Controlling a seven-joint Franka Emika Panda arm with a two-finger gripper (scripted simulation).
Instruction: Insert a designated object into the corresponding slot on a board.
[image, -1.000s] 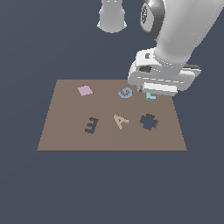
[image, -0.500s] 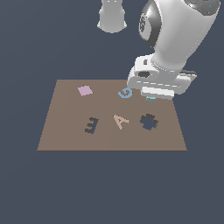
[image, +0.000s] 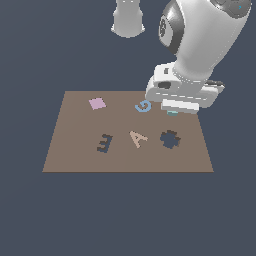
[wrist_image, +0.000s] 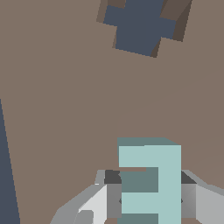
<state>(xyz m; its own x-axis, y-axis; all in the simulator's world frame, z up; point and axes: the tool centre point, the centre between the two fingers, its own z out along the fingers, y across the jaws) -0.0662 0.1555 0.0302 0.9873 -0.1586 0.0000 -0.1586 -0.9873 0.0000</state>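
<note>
Bare simulated scene: brown board (image: 75, 150) floating on flat dark-blue ground.

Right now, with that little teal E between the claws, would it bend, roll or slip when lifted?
Probably rigid: the teal E shows hard, straight edges. Unlikely to roll, since its faces look flat. The gripper fingers sit on opposite flat sides, so slipping seems unlikely, though its smooth surface might slide.

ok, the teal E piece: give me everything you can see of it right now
The teal E piece is a small, pale teal block with flat faces and matte, plastic-like shading. Two of its arms and the notch between them show in the wrist view. It lies flat on the brown board, between the gripper's fingers, one on each side; contact isn't clear. In the exterior view only a sliver shows under the hand, beside the blue G, far from the E-shaped slot.
</note>
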